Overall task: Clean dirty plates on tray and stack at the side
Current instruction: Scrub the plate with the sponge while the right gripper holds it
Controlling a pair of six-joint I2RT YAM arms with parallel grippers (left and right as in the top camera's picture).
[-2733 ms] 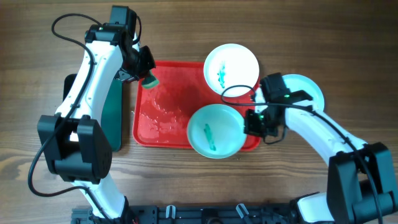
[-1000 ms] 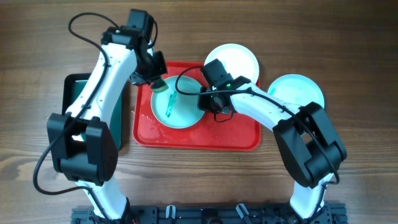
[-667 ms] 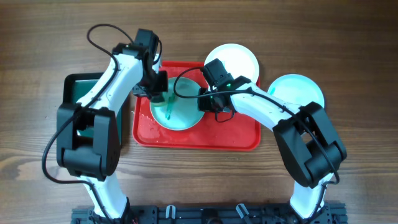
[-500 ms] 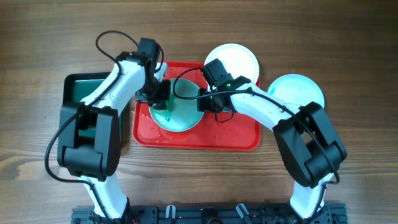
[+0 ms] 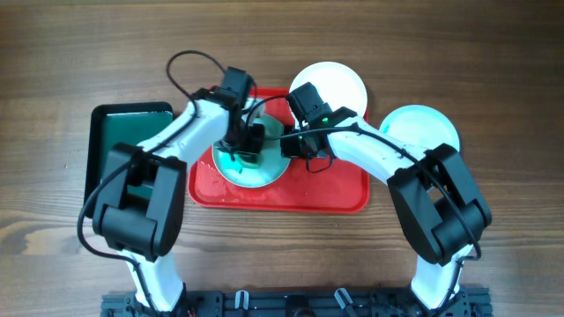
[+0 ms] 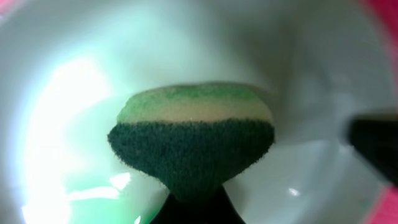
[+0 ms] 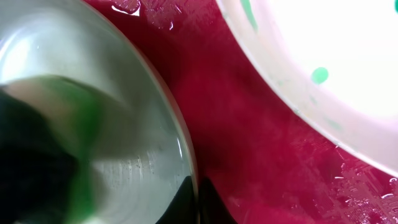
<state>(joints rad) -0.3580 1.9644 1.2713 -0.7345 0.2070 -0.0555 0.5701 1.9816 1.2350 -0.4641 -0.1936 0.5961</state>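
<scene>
tray (image 5: 339, 195) is showing red | plate (image 5: 270, 169) on tray is showing white, green-smeared | sponge (image 6: 193, 146) is showing dark green over yellow

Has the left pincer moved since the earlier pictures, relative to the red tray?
Yes. The left pincer went from the red tray's far-left corner rightward, onto the plate lying in it.

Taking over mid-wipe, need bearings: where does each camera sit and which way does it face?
Overhead: fixed above the table, looking straight down; both arms over the red tray.
Left wrist: on the left gripper, looking down into the left plate; its fingers pinch the sponge.
Right wrist: on the right gripper, close over the tray; its fingers clamp the left plate's rim.
Shared: all three show the left plate.
</scene>
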